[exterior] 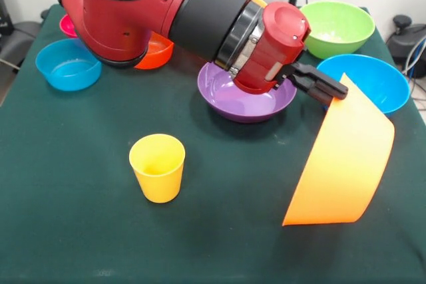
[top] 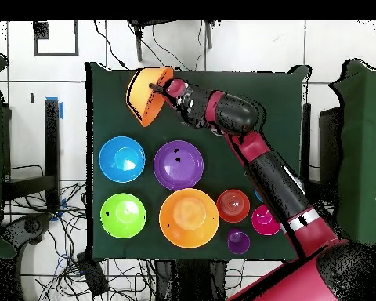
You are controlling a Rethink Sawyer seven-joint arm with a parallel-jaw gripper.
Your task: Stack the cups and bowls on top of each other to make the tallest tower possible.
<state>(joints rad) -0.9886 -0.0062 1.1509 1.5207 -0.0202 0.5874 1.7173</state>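
Observation:
My gripper is shut on the rim of a large orange bowl, which hangs tipped on its side with its lower edge near the table on the right. The overhead view also shows the gripper and this bowl. The yellow cup stands upright alone, left of the held bowl. A wide purple bowl sits under my wrist. A second large orange bowl shows partly behind my arm, and the purple cup shows only in the overhead view. No pile stands anywhere.
A green bowl and a blue bowl sit behind the held bowl. Another blue bowl, a red-orange bowl and a pink bowl sit at the back left, partly behind my arm.

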